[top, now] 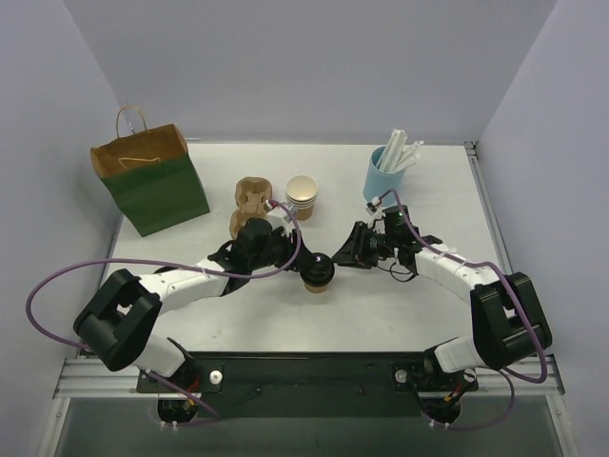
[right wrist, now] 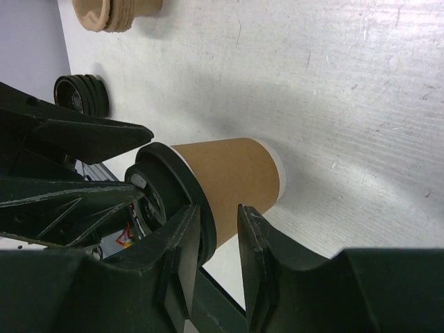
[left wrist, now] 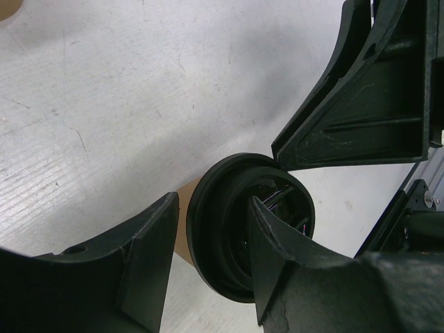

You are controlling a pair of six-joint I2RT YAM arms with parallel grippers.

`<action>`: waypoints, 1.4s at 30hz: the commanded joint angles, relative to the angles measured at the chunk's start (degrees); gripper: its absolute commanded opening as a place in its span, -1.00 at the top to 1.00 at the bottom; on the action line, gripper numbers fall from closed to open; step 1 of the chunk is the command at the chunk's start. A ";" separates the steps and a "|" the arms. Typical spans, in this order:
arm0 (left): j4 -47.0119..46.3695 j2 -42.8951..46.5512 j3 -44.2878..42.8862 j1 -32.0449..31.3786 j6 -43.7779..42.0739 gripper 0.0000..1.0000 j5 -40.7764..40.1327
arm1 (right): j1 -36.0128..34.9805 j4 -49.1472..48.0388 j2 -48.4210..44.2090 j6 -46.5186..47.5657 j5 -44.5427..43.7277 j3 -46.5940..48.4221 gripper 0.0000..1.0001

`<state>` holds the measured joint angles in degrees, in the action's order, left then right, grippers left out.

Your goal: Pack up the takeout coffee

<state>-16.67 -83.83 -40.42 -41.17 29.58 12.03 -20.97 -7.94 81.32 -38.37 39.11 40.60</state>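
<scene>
My left pincer (left wrist: 211,205), half open, straddles the takeout coffee (right wrist: 229,173); my right pincer (right wrist: 218,211), narrowly parted, meets its rim, likely steadying. Whether either truly grips: can't tell.

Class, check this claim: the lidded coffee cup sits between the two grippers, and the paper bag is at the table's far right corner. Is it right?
No: the top external view shows the paper bag at the far left corner. The lidded coffee cup is as stated.
</scene>
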 commanded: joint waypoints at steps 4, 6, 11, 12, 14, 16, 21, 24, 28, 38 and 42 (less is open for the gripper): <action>7.61 -2.83 3.33 -0.58 -1.72 -0.06 -2.10 | 0.05 -6.03 1.47 -0.83 2.19 -3.95 0.44; 7.70 -2.92 3.33 -0.58 -1.72 -0.06 -2.19 | 0.14 -5.77 1.56 -0.31 1.50 -4.47 0.46; 7.00 -3.09 4.47 -0.58 -0.93 -0.06 -3.24 | 0.40 -4.71 1.30 0.40 -2.54 -6.58 0.52; 6.56 -3.18 4.74 -0.67 -0.76 -0.06 -3.42 | 0.32 -4.02 1.39 0.66 -4.64 -7.63 0.53; 6.03 -3.36 5.53 -1.11 -0.23 -0.06 -3.77 | 0.40 -4.44 2.09 0.67 -5.62 -9.30 0.53; 5.77 -3.27 6.14 -1.46 0.56 -0.06 -4.65 | 0.14 -5.76 2.53 0.40 -6.76 -11.59 0.53; 4.01 -3.79 8.43 -1.55 2.06 -0.06 -5.62 | -0.21 -5.69 0.78 0.84 -9.14 -13.44 0.54; 4.18 -3.27 8.35 -1.46 2.58 -0.05 -5.62 | -0.12 -3.14 -2.64 1.63 -8.79 -11.43 0.54; 6.38 -1.51 5.71 -1.55 2.76 -0.05 -6.05 | 0.31 1.70 -5.73 2.60 -7.04 -5.37 0.50; 18.75 1.30 -8.25 -0.76 2.15 -0.24 -5.88 | 0.06 12.51 -8.45 6.20 -3.96 6.95 0.09; 22.55 2.62 -13.62 1.26 1.79 -0.42 -4.75 | -2.92 16.37 -9.42 8.66 -6.94 9.40 -0.09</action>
<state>-1.91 -83.37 -47.75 -41.76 33.12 7.20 -21.10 1.28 73.58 -33.04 33.82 46.59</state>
